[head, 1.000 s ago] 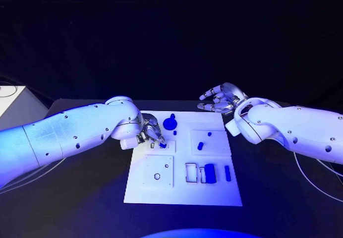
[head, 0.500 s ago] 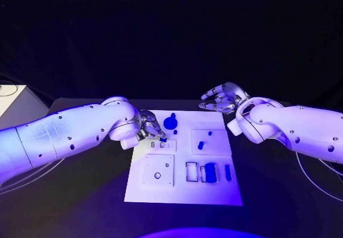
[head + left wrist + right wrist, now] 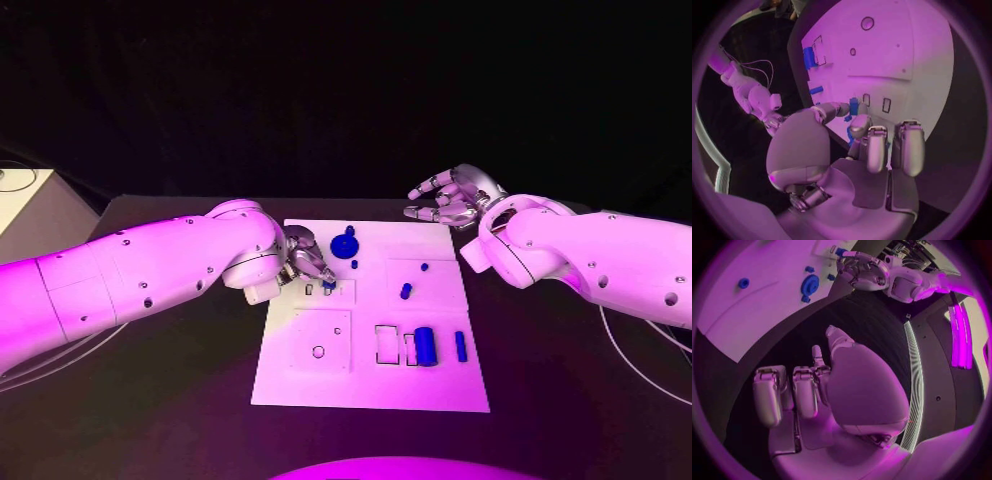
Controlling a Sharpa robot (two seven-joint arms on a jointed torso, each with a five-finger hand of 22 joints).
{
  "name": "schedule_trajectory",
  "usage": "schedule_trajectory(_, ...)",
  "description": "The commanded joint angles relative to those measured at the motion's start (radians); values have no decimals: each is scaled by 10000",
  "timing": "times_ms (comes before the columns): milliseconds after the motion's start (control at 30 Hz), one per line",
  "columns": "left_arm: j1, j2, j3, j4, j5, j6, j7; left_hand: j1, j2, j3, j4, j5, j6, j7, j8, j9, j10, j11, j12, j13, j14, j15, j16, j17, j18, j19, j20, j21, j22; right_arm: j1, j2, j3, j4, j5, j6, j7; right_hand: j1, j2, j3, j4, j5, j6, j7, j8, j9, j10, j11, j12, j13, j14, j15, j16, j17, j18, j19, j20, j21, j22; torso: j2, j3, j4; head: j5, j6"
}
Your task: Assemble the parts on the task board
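A small blue peg [image 3: 329, 284], judged light, rigid and slippery, is pinched at its sides by the left hand [image 3: 306, 262] centre-left over the task board [image 3: 372, 385], while the right hand [image 3: 450, 198] is held open, upper right.

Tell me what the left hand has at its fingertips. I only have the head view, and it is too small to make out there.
Observer: In the left wrist view, the left hand pinches a small blue part between its thumb and a finger.
Operator: Say where that is over the board.
Observer: Right beside two small rectangular slots in the task board. I cannot tell whether the part touches the board.
Operator: Check the right palm.
Observer: In the right wrist view, the right hand holds nothing. Its fingers are apart, over the black table beside the board.
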Motion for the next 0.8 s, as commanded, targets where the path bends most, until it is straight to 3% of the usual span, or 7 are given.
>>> schedule_trajectory(33, -19, -4, -18, 46, -247, -96, 26, 14, 101, 1514, -1590, 35, 367, -293, 44, 2452, 73, 2, 62, 30, 1040, -80, 33, 2627, -179, 38, -57, 54, 780, -6, -13, -1, 1, -88, 129, 66, -85, -34, 16, 21, 38, -35, 14, 69, -7, 234, 69, -54, 1862, 890, 71, -63, 1856, -2, 784, 90, -54, 2268, 0, 2, -1, -1, -6)
schedule_trajectory(800, -129, 22, -94, 2, -657, 14, -109, -119, 133, 1432, -1512, 32, 504, -394, 85, 2559, 244, -82, 117, 113, 1040, -144, 33, 2627, -198, 97, -101, 83, 866, -6, -47, -1, -4, -136, 125, 90, -134, -48, 31, 11, 52, -53, 13, 79, -8, 215, 69, -75, 1843, 884, 70, -71, 1836, 1, 778, 91, -66, 2261, 12, -6, 1, 4, -46)
